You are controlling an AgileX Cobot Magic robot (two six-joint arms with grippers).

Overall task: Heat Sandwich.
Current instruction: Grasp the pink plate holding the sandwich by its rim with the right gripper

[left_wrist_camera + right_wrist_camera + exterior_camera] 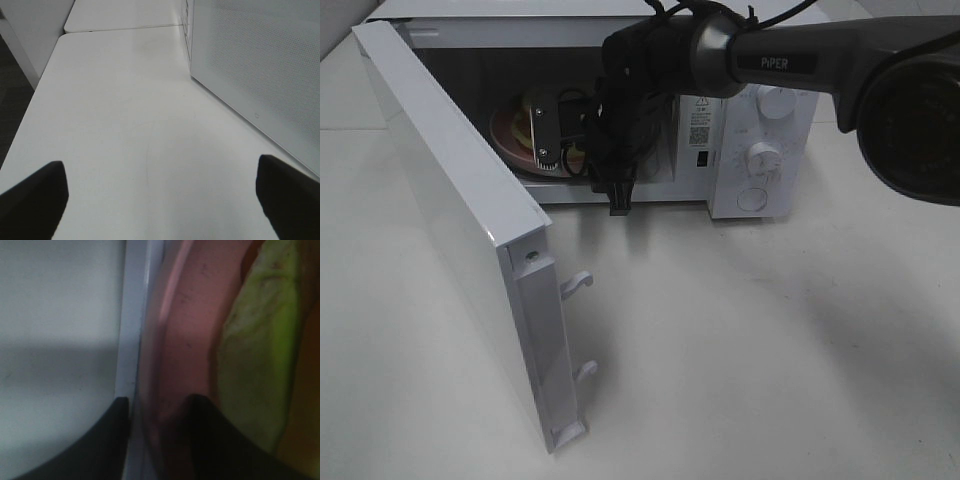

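The right gripper (160, 399) has its two dark fingers closed on the rim of the pink plate (185, 315), one finger on each side of the rim. On the plate, just beside the fingers, lies the sandwich (255, 355); its green leaf is the part that shows best. The plate and sandwich are inside the microwave (760, 130), and the right arm reaches in through the front. The microwave door (450, 200) stands wide open. The left gripper (160, 200) is open wide and holds nothing, low over the white table (125, 100). So I think the sandwich is in. Left to do: let go of the plate, pull the arm out, shut the door and turn a knob (765, 155).
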